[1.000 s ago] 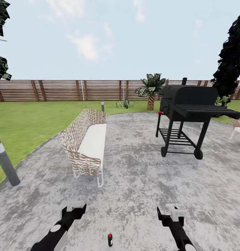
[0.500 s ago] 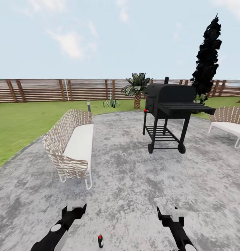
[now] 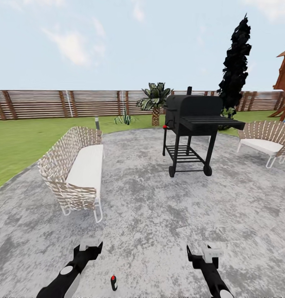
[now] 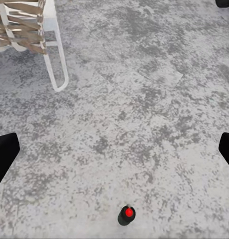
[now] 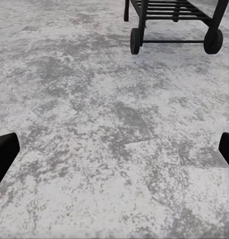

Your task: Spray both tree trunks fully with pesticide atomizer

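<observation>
I see the small near-black atomizer bottle with red top (image 3: 113,282) upright on grey speckled paving (image 3: 159,215), between and apart from both grippers, left gripper (image 3: 88,246) spread, right gripper (image 3: 204,253) spread, black wheeled grill (image 3: 192,128) ahead, wicker bench (image 3: 74,171) left.

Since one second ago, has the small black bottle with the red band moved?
No. The pesticide atomizer keeps its place against the wicker bench; the camera turned.
</observation>
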`<state>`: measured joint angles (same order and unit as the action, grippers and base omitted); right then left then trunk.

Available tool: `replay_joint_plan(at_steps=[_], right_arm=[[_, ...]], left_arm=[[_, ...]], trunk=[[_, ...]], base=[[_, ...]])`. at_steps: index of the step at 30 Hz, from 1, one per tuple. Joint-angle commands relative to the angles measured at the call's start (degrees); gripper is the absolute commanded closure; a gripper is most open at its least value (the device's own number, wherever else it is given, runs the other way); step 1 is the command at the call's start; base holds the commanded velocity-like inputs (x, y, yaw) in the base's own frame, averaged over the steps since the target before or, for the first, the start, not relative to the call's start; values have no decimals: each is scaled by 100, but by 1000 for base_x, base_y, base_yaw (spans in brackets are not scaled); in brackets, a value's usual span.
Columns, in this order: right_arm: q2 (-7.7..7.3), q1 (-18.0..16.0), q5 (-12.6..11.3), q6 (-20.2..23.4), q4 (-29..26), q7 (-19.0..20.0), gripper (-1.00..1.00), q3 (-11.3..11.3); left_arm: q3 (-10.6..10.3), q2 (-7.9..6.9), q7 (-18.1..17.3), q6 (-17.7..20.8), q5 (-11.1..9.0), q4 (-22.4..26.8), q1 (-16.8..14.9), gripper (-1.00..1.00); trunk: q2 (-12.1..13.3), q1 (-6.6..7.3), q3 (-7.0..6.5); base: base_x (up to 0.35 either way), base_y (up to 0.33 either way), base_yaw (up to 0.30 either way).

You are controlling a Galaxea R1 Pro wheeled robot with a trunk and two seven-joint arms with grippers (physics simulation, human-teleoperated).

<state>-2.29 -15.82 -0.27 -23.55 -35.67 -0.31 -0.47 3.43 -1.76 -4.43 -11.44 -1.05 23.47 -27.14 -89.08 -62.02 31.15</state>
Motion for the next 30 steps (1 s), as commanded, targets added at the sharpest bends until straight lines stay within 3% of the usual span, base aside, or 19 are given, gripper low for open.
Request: replay_joint_plan(at_steps=[1, 9, 24, 30], right_arm=[[-1, 0, 0, 0, -1, -2, -100, 0], [-1, 0, 0, 0, -1, 2, -100, 0], [9, 0, -4, 0, -3, 4, -100, 11], [9, 0, -2, 0, -10, -3, -100, 3]], left_arm=[[0, 0, 1, 1, 2, 0, -1, -100], [7, 0, 3, 2, 2, 0, 0, -100], [9, -6, -3, -7, 0, 0, -2, -100], [6, -9, -4, -10, 8, 0, -2, -100]], trunk=[[-42, -23, 28], [-363, -198, 245], [-964, -528, 613], [-1205, -660, 773]], base=[[0, 0, -14], [0, 0, -31], [0, 0, -213], [0, 0, -84]])
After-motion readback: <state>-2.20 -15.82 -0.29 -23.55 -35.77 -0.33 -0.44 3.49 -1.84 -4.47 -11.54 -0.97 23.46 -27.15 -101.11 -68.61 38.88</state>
